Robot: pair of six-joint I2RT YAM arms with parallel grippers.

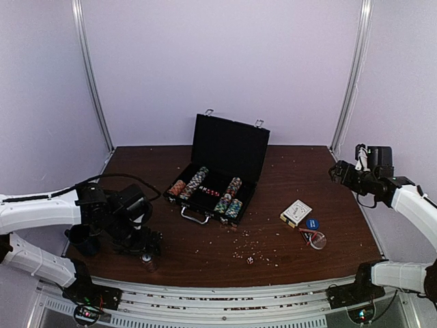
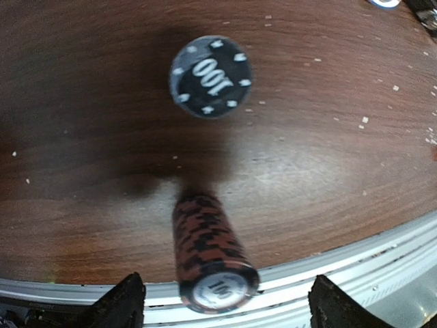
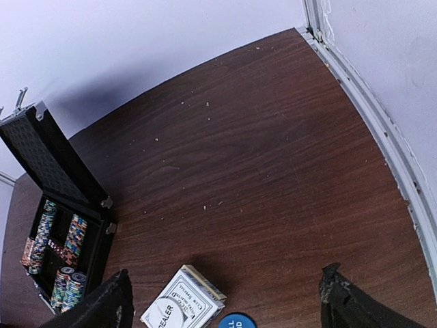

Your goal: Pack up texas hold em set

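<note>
Black boxy case (image 1: 229, 147) open — striped round chips (image 1: 194, 183) in rows.

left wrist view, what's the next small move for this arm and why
Probably lower the left gripper a little around the red chip stack and close. Its fingers are open on either side of the stack, which seems to stand near the table's front edge, not yet gripped. A black chip stack stands upright farther off, and the case is open.
</note>
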